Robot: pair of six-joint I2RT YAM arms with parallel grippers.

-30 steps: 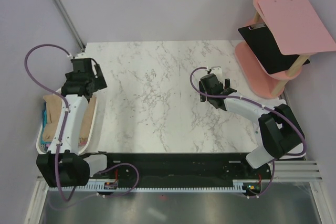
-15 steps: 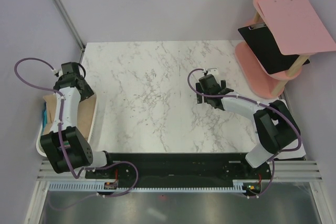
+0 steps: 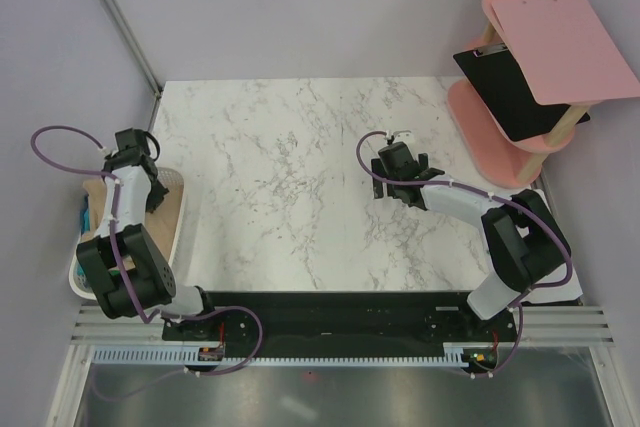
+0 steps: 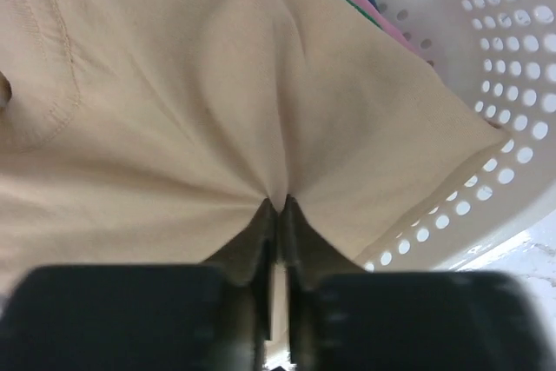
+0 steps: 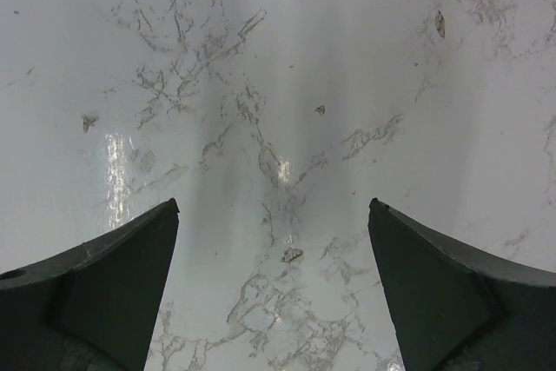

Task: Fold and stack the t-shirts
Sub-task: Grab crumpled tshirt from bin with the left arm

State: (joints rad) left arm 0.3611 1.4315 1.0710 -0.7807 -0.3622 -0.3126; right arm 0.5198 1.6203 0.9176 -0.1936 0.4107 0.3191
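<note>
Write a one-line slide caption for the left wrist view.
Left gripper shut on a pinched fold of the tan t-shirt inside the white laundry basket.

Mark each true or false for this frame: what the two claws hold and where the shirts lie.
1. The left claw is pinched shut on a fold of the tan t-shirt. True.
2. The right claw grips a green t-shirt. False: it is open and empty, over the bare marble table.
3. The tan t-shirt lies spread flat on the marble table. False: it lies in the white laundry basket at the table's left edge.
4. Pink cloth shows in the basket past the tan t-shirt's edge. True.
</note>
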